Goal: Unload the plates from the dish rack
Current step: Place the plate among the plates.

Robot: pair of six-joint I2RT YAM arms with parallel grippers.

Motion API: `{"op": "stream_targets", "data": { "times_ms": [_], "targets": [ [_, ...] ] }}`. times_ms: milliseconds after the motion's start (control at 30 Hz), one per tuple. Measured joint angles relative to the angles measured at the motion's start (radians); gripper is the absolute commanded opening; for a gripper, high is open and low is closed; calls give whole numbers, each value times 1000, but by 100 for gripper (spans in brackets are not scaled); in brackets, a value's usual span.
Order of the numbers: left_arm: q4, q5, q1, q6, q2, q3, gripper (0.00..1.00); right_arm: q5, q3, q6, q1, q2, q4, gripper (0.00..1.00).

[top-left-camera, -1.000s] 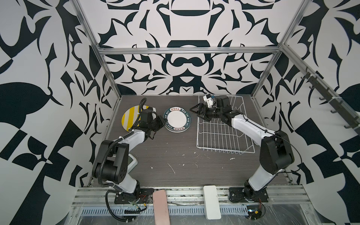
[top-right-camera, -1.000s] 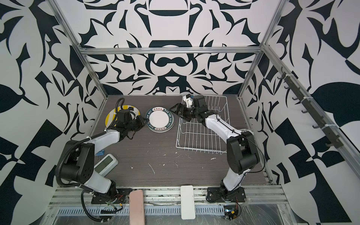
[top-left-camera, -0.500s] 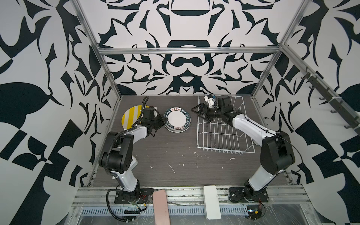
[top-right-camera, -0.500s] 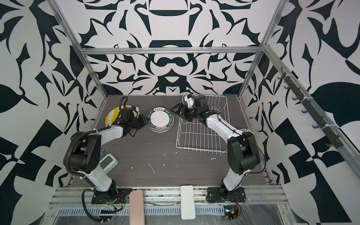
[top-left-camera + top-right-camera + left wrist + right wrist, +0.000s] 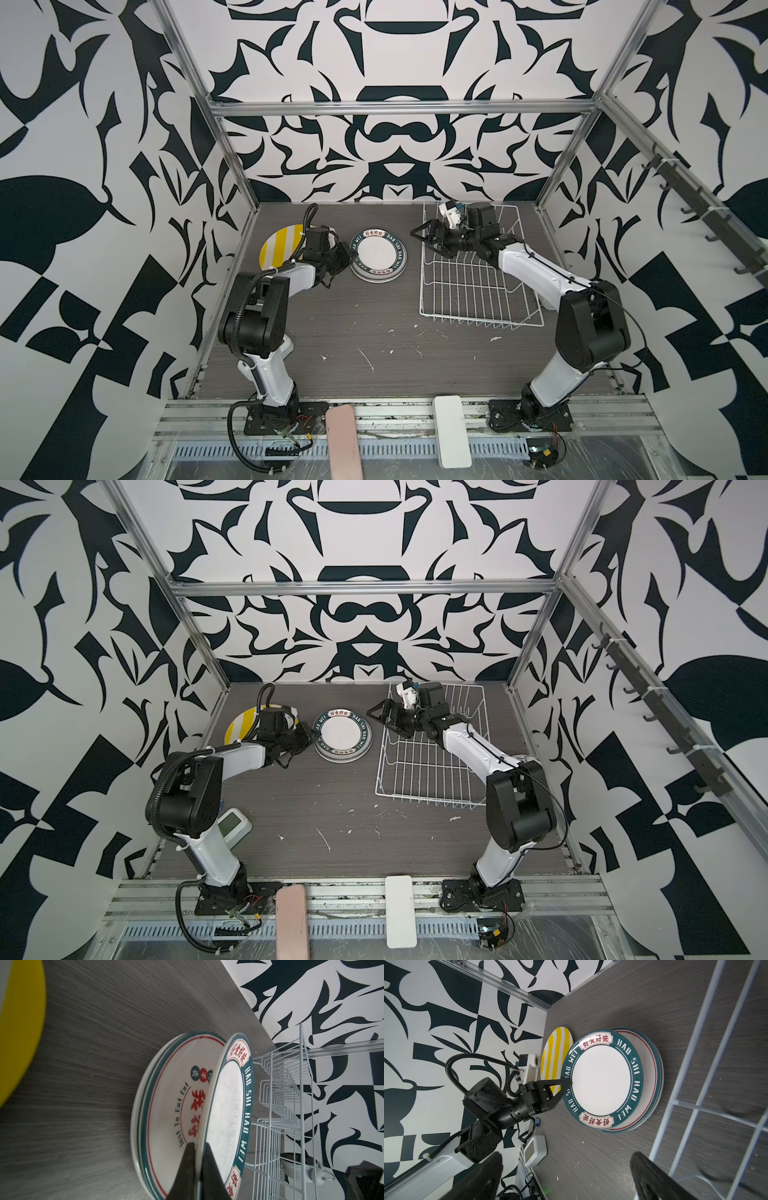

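A timer (image 5: 232, 825) lies on the table (image 5: 332, 324), well in front of the left jaws; a blue clip (image 5: 537, 1122) nearer them; a clock (image 5: 301, 1169) sits well to the right of the right jaws; white flecks (image 5: 368, 359) lie well apart from both.

striped plate (image 5: 276, 249) half behind left arm (image 5: 291, 276), lower plates (image 5: 166, 1109) mostly covered

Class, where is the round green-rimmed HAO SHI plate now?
In a top view the green-rimmed plate tops the rear stack between the yellow-striped plate and white wire dish rack, rim pinched by the left gripper.
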Motion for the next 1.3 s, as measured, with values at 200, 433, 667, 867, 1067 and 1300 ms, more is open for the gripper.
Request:
{"op": "stream_targets", "data": {
  "times_ms": [200,433,667,867,1067,1300],
  "targets": [
    [-3,3,0,0,17,5,0,-3,0,-3,-3,0,-3,99],
    [-15,3,0,2,39,11,0,-7,0,-3,-5,0,-5,99],
    [-19,3,1,3,39,11,14,-7,0,-3,-5,0,-6,99],
    [-21,3,1,6,39,16,36,-7,0,-3,-6,-35,-20,99],
    [-41,-6,1,6,39,26,52,-7,0,-7,-10,-58,-23,99],
    [-92,-26,1,24,39,66,63,-6,-3,-11,-16,-65,-35,99]
  ]
}}
